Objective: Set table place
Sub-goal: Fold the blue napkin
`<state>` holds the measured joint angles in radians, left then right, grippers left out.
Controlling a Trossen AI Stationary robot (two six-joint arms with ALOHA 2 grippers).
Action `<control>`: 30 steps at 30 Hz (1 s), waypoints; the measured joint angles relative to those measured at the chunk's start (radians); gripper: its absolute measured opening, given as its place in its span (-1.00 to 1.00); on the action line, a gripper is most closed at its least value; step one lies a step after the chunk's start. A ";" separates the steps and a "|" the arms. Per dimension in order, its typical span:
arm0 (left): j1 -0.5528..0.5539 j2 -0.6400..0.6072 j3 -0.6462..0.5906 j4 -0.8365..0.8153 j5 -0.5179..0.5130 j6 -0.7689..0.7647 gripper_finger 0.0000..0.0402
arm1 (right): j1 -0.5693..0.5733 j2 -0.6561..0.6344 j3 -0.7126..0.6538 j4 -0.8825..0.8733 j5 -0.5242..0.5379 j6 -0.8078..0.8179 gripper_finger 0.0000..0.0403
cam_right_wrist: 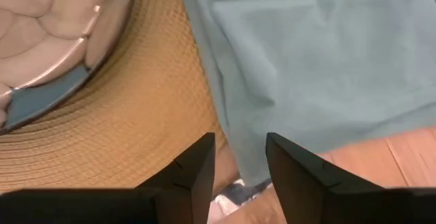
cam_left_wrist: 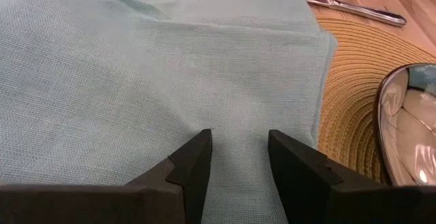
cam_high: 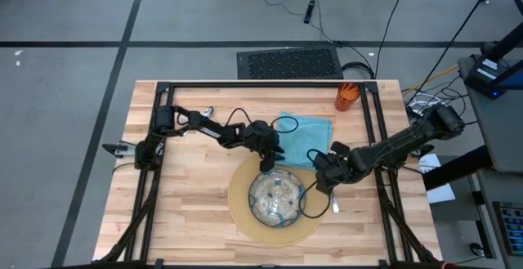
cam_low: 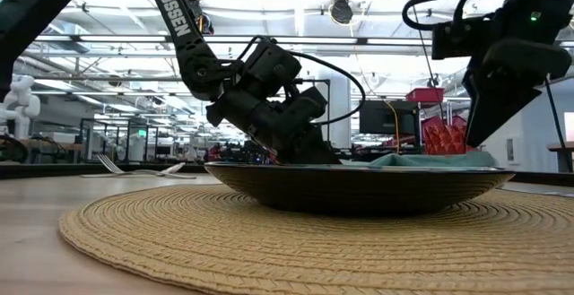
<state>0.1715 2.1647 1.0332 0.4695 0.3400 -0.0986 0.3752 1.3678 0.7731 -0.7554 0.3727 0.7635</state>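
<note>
The round tan mat (cam_high: 245,220) lies at the table's near middle with the patterned glass bowl (cam_high: 276,198) on it. The teal napkin (cam_high: 306,134) lies flat just beyond, one edge lapping onto the mat (cam_right_wrist: 225,125). My left gripper (cam_left_wrist: 240,142) is low over the napkin near that edge, open. My right gripper (cam_right_wrist: 240,146) hangs open above the napkin's corner and the mat's right rim, touching nothing. An orange cup (cam_high: 347,97) stands at the far right. A silver utensil (cam_high: 333,202) lies right of the mat. My left gripper has its open fingertips (cam_left_wrist: 201,146) down on the napkin's top surface (cam_left_wrist: 238,125), near the edge beside the mat. The fingers slant down from the table's left. The cloth lies flat between them, and faint creases spread from one fingertip.
Forks (cam_low: 134,168) lie on the table at the far left. Black frame rails (cam_high: 261,84) run along the table's far and side edges. A bit of silver (cam_right_wrist: 230,194) shows below my right gripper, by the napkin's corner.
</note>
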 joint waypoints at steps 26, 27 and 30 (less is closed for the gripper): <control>-0.002 -0.025 0.000 -0.067 0.016 0.001 -0.33 | -0.015 0.005 -0.186 0.303 -0.229 -0.079 -0.39; -0.002 -0.025 0.000 -0.068 0.016 0.001 -0.33 | -0.015 0.005 -0.187 0.303 -0.241 -0.085 -0.38; -0.002 -0.025 0.000 -0.070 0.016 0.001 -0.33 | -0.015 -0.007 -0.178 0.304 -0.252 -0.110 -0.32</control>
<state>0.1699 2.1395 1.0332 0.3992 0.3559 -0.0978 0.3599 1.3611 0.5946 -0.4513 0.1204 0.6534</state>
